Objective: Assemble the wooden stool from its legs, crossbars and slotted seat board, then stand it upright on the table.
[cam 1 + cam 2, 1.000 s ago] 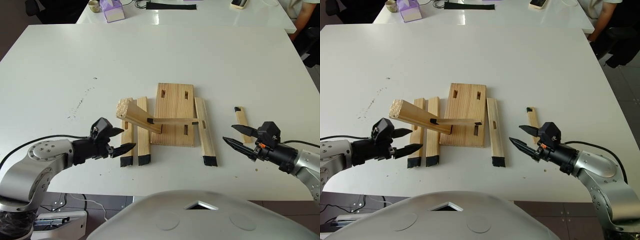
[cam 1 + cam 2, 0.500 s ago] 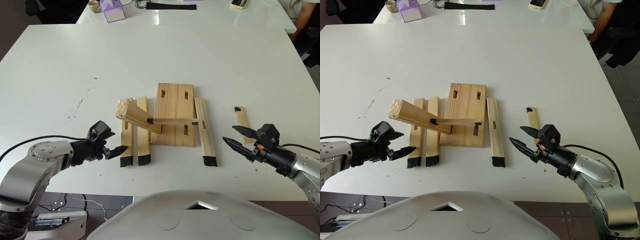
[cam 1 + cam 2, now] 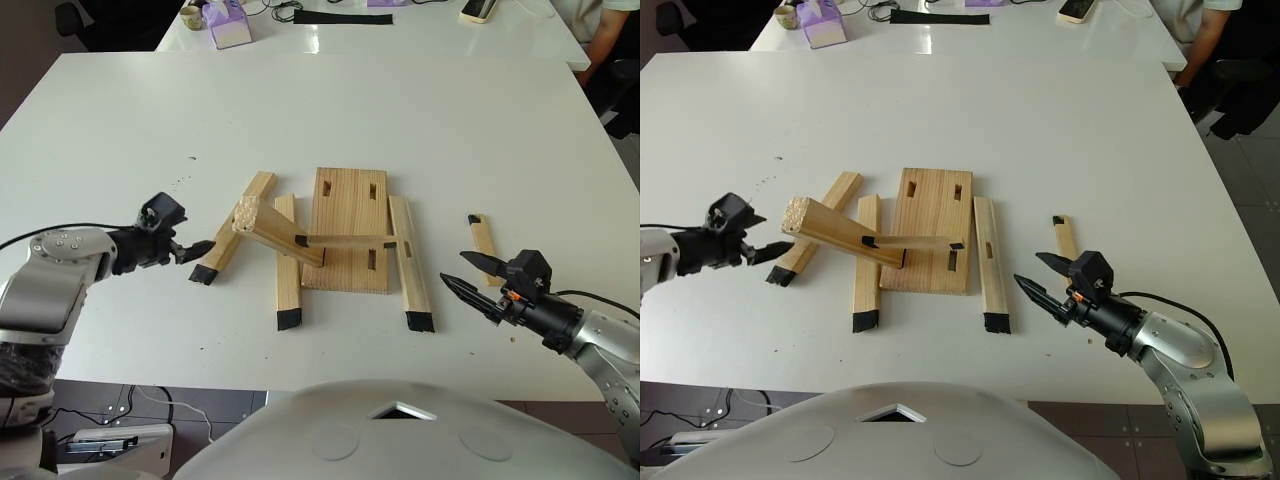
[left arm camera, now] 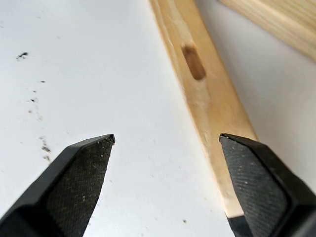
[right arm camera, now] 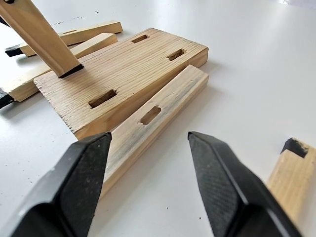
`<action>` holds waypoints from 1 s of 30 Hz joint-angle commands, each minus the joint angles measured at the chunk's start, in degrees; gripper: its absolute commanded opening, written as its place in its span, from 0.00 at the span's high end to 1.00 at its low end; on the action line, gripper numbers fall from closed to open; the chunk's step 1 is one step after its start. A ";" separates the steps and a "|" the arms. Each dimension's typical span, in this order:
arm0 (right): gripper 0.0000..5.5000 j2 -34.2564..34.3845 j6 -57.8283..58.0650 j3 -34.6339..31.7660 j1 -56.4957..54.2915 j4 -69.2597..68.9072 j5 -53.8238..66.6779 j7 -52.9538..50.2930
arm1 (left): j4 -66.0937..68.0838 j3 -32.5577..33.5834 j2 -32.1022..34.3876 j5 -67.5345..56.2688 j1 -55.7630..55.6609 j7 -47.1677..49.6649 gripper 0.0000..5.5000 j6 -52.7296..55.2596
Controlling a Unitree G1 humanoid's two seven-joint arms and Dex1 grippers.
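Note:
The slotted seat board (image 3: 350,228) lies flat mid-table. One leg (image 3: 262,231) stands upright in its front-left slot, joined to a crossbar (image 3: 350,241) that juts out above the board. Three more legs lie flat: a slanted one (image 3: 232,226) at the left, one (image 3: 287,262) beside the board, and one (image 3: 410,262) along its right edge. A short crossbar (image 3: 482,236) lies further right. My left gripper (image 3: 190,243) is open at the slanted leg's (image 4: 207,94) black-tipped end, nothing between its fingers. My right gripper (image 3: 468,275) is open, low over the table right of the right leg (image 5: 153,111).
Small dark specks (image 3: 160,205) mark the table left of the parts. A second table at the back holds a cup (image 3: 190,14), a purple box (image 3: 230,22) and a black strip (image 3: 335,15). The front table edge runs well clear of both grippers.
The leftmost leg has swung out, its black end now further left, so it lies slanted. My left gripper moved left and away from the front edge. The right gripper barely moved.

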 commanded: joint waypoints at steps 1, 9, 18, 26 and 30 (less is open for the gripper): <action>0.48 -0.98 -0.08 0.20 -0.84 0.56 -0.12 1.04 | -5.08 1.88 -4.13 -6.26 -0.20 0.59 0.25 8.31; 0.48 -2.42 -0.11 0.21 -2.64 2.25 -0.45 3.06 | -7.41 3.34 -8.89 -6.65 7.59 6.19 0.18 11.81; 0.48 -2.20 -0.56 1.93 -3.32 3.15 -1.44 2.95 | -6.87 -1.19 -13.00 -4.26 9.67 8.53 0.18 7.73; 0.48 -3.17 -0.98 2.88 -6.02 5.44 -2.37 4.01 | 1.61 -2.25 -15.76 -0.03 9.13 10.24 0.28 0.01; 0.48 -3.37 -1.21 2.61 -6.35 6.01 -2.61 4.59 | 3.93 -1.83 -15.94 0.92 10.57 10.11 0.40 -2.43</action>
